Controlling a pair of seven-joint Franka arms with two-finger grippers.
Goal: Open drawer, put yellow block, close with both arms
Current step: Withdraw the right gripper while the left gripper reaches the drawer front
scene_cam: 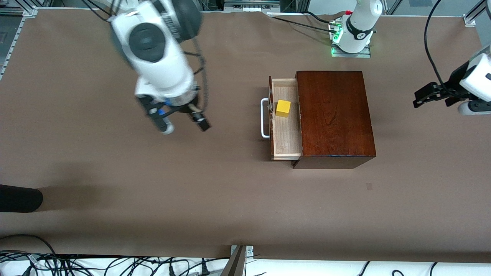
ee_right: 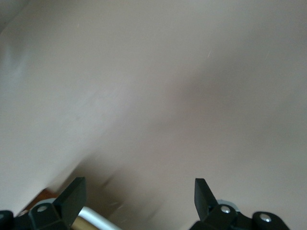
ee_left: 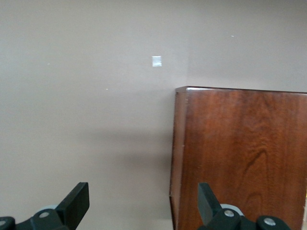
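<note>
Overhead, the right gripper [scene_cam: 184, 124] was seen with its fingers spread and empty above bare table, toward the right arm's end, well apart from the white handle [scene_cam: 264, 118]. The drawer [scene_cam: 284, 119] stood pulled out with the yellow block [scene_cam: 283, 108] inside. The left gripper [ee_left: 143, 203], parted and empty, waited beside the wooden box [scene_cam: 334, 113]. Closing would best be done with the box braced and the drawer front pushed squarely.

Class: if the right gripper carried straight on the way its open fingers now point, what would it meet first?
Probably just the bare brown table: the right gripper points downward over it, apart from the drawer's white bar handle.
</note>
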